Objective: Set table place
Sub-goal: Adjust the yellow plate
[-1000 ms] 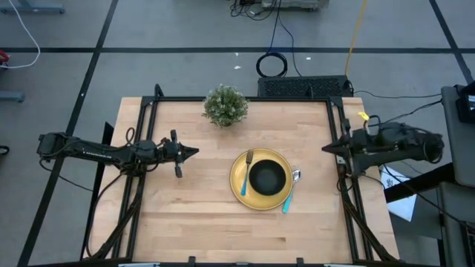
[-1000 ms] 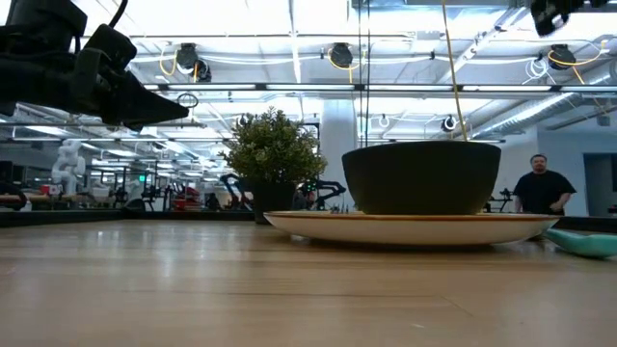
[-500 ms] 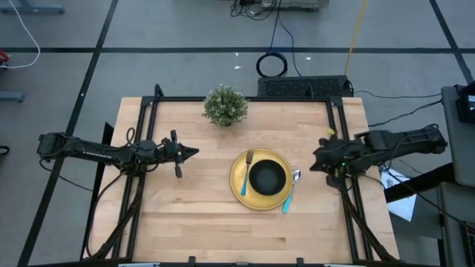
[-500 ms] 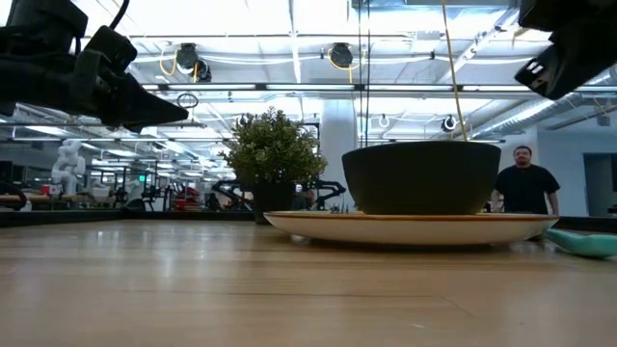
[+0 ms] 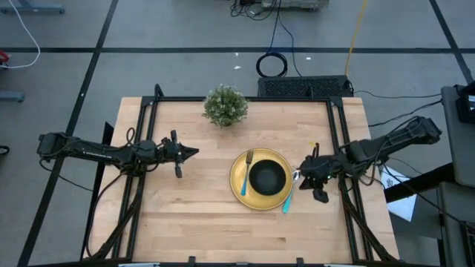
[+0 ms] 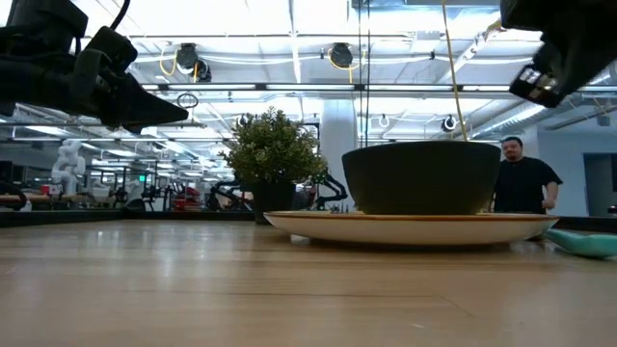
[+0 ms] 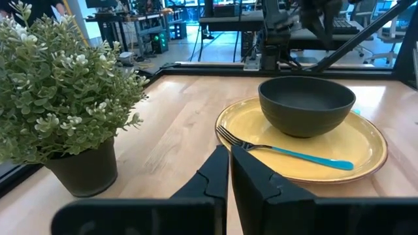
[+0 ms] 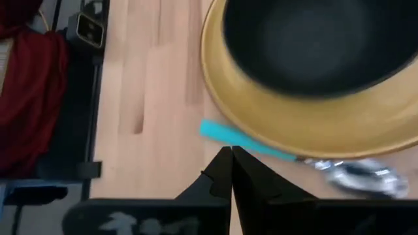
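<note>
Round yellow plate (image 5: 260,196), black bowl (image 5: 267,177)

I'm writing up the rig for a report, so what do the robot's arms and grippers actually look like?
Both arms are slim, dark and jointed, with black cables trailing along them. The left gripper and right gripper each end in two black wedge-shaped fingers tapering to a point. A small yellow tag sits on the right arm.

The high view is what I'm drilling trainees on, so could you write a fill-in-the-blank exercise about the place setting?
1. The small black bowl sits on the round yellow ____.
2. The metal fork with a light-blue handle lies on the plate, on the bowl's side facing the ____ gripper.
3. The metal spoon with a light-blue handle lies nearest the ____ gripper.
4. The bushy green plant stands in a ____.

Missing words: plate; left; right; pot
</note>
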